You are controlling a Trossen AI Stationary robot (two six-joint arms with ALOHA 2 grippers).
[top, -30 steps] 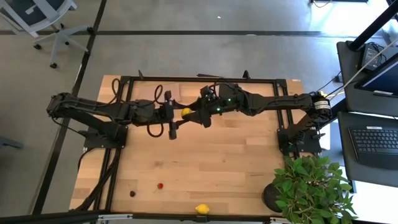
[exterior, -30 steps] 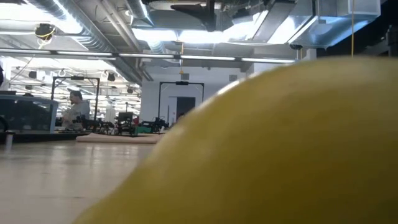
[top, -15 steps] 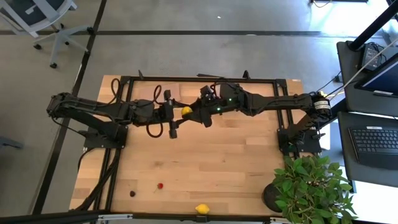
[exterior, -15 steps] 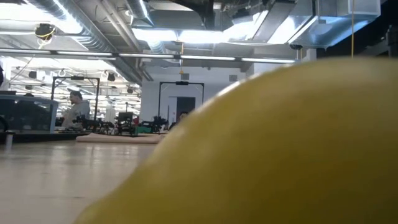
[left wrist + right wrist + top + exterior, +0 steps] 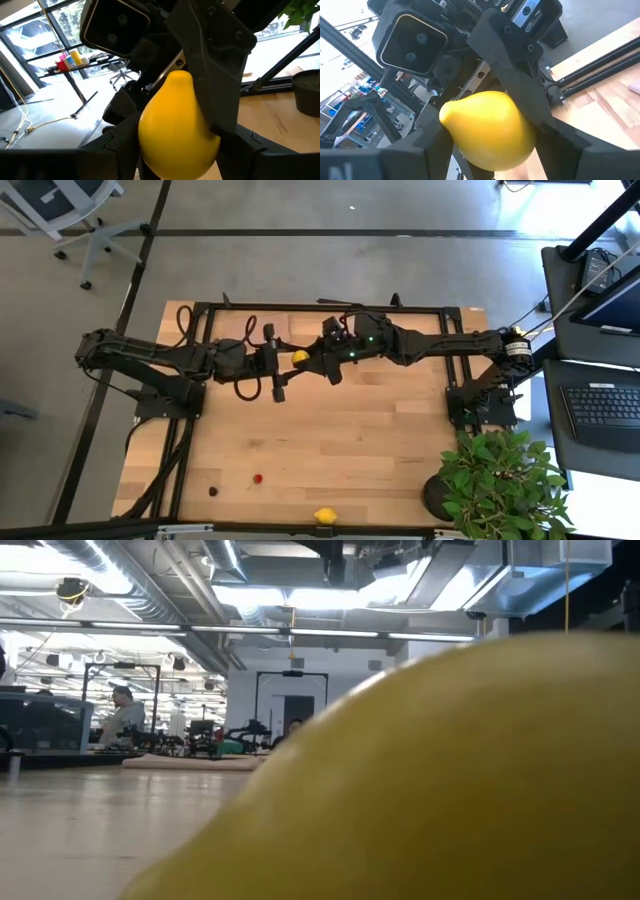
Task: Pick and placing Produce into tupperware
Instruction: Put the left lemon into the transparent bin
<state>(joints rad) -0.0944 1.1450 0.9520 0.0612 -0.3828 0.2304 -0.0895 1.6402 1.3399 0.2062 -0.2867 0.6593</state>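
A yellow lemon (image 5: 299, 357) hangs in the air over the far middle of the table, between my two grippers, which meet tip to tip. My left gripper (image 5: 291, 361) comes from the table's left and is shut on it. My right gripper (image 5: 309, 361) comes from the right, its fingers against the lemon. A second lemon (image 5: 324, 516) lies at the near edge and fills the low view (image 5: 420, 780). A red piece (image 5: 257, 477) and a dark berry (image 5: 212, 491) lie near left. The tupperware is out of view. My left gripper pinches the lemon's round body (image 5: 150, 145) between its two fingers, coming level from the table's left. The lemon is lifted clear, its pointed end (image 5: 181, 75) out to the side. My right gripper has its two fingers against the lemon's round body (image 5: 527, 135), one on each side, level from the table's right. Its fingers (image 5: 215, 75) stand crosswise to the left gripper's. The lemon's pointed end (image 5: 445, 114) sticks out sideways.
A black frame (image 5: 320, 307) runs along the table's far edge and down both sides. A potted green plant (image 5: 500, 485) stands at the near right corner. Bare wood (image 5: 340, 440) lies between the arms and the fruit at the near edge.
My right gripper's fingers have drawn in around the lemon that my left gripper holds. Both arms have stayed where they were, and the lemon has stayed in the air between them.
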